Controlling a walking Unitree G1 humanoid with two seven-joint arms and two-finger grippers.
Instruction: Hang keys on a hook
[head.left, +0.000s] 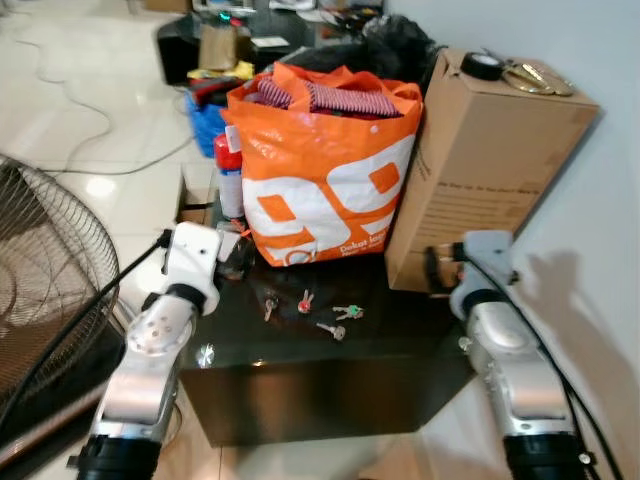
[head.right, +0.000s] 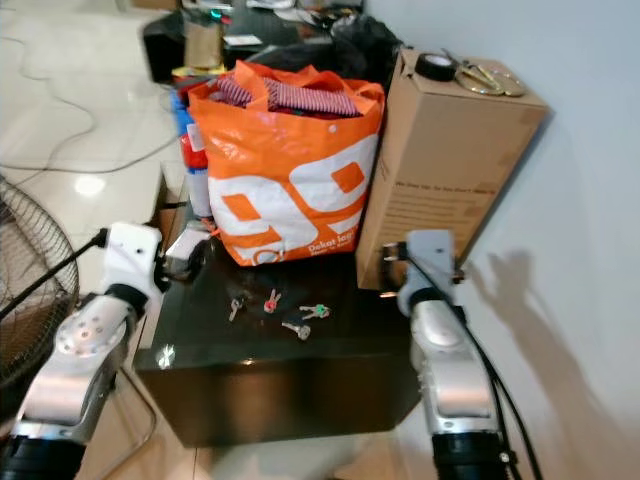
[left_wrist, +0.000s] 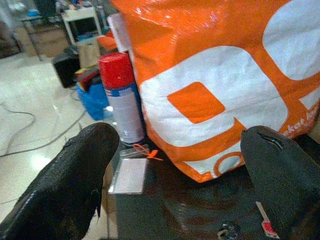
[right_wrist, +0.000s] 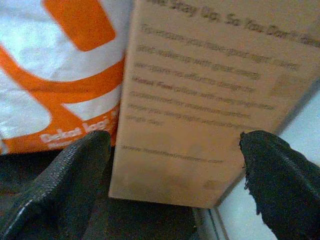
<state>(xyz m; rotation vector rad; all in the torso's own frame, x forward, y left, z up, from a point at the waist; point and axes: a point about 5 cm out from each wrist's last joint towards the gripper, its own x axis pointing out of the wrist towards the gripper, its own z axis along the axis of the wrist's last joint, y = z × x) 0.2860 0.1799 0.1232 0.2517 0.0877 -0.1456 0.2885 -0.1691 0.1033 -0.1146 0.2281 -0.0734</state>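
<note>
Dark and glossy, the low table (head.left: 400, 345) carries four keys (head.left: 310, 308) loose on its front half: a dark one, a red-headed one, a green-headed one and a silver one, lying near each other with bare tabletop around them toward the front edge. Behind them stands an orange bag (head.left: 325, 170) with large white markings, touching a tall cardboard box (head.left: 480, 170) whose print is partly readable. Beside the bag stands a red-capped spray can (left_wrist: 120, 97). Left gripper (left_wrist: 185, 165) hovers spread wide over the table's left edge, holding nothing; right gripper (right_wrist: 175, 170) hangs equally spread before the box.
</note>
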